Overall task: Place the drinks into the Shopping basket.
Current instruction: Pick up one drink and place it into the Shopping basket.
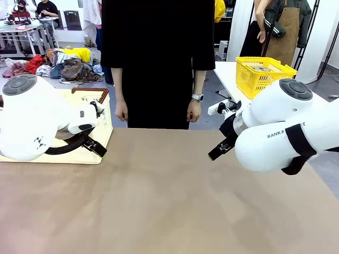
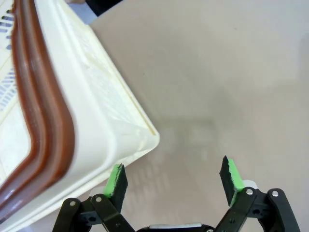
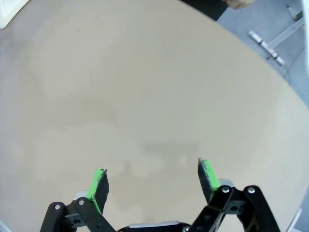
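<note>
Shopping basket [image 1: 105, 127] sits at the left far part of the tan surface [image 1: 159, 201], partly behind the left arm - cream slotted wall, dark brown rim. Left hand [image 2: 174, 179] spread wide, holding nothing, low over the bare surface; the basket's corner lies just beside one green pad [image 2: 115, 178], contact not clear. Right hand [image 3: 152, 178] also spread and unladen above the surface, well apart from the basket. Person [image 1: 158, 58] stands at the far edge, arms hanging - yellow mesh basket [image 1: 262, 76] on a table behind.
</note>
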`<state>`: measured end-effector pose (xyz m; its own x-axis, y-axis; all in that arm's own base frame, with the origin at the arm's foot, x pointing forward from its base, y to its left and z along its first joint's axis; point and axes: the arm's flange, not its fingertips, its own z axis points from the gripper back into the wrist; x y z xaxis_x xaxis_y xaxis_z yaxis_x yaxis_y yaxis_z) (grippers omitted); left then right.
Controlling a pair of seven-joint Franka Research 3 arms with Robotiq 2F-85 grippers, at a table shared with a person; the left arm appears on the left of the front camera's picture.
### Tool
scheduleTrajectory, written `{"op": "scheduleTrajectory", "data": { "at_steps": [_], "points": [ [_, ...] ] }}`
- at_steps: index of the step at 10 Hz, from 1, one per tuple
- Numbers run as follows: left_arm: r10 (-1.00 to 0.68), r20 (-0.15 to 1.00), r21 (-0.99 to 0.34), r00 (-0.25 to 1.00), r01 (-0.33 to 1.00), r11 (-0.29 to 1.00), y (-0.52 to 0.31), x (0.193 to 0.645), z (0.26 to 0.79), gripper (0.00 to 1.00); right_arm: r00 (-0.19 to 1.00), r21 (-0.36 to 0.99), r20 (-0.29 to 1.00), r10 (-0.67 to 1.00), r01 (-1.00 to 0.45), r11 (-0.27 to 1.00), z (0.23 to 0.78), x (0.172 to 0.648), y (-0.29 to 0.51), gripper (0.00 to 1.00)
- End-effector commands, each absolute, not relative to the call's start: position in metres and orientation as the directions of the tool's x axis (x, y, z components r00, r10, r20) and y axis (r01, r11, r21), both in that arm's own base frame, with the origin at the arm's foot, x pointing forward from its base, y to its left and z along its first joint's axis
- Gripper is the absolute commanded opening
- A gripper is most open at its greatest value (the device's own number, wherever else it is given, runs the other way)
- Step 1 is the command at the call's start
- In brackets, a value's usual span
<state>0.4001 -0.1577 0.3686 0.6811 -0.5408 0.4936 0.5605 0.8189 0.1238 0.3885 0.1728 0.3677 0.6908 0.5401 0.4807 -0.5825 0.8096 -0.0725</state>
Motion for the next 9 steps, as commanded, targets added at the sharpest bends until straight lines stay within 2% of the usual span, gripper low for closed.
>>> {"op": "scheduleTrajectory", "data": {
  "at_steps": [1, 2, 3, 5, 6, 9],
  "points": [
    [-0.576, 0.419, -0.024, 0.702, 0.642, 0.766, -0.148, 0.382, 0.380, 1.00, 0.738, 0.132, 0.430, 0.520, -0.621, 0.772, 0.385, 0.380, 0.153, 1.00],
    [-0.551, 0.460, -0.164, 0.696, 0.677, 0.718, -0.141, 0.369, 0.396, 1.00, 0.806, 0.258, 0.348, 0.478, -0.573, 0.778, 0.394, 0.374, 0.144, 1.00],
    [-0.506, 0.448, -0.331, 0.737, 0.663, 0.672, -0.137, 0.359, 0.414, 1.00, 0.857, 0.439, 0.322, 0.403, -0.512, 0.738, 0.405, 0.376, 0.119, 1.00],
    [-0.421, 0.524, -0.539, 0.740, 0.671, 0.508, -0.105, 0.343, 0.442, 1.00, 0.906, 0.621, 0.333, 0.263, -0.420, 0.661, 0.427, 0.367, 0.073, 1.00],
    [-0.346, 0.577, -0.572, 0.740, 0.669, 0.474, -0.071, 0.331, 0.461, 1.00, 0.915, 0.671, 0.345, 0.211, -0.397, 0.627, 0.438, 0.356, 0.047, 1.00],
    [-0.053, 0.710, -0.571, 0.702, 0.618, 0.540, 0.067, 0.273, 0.509, 1.00, 0.917, 0.747, 0.395, -0.047, -0.291, 0.597, 0.482, 0.307, -0.062, 1.00]
  ]
}}
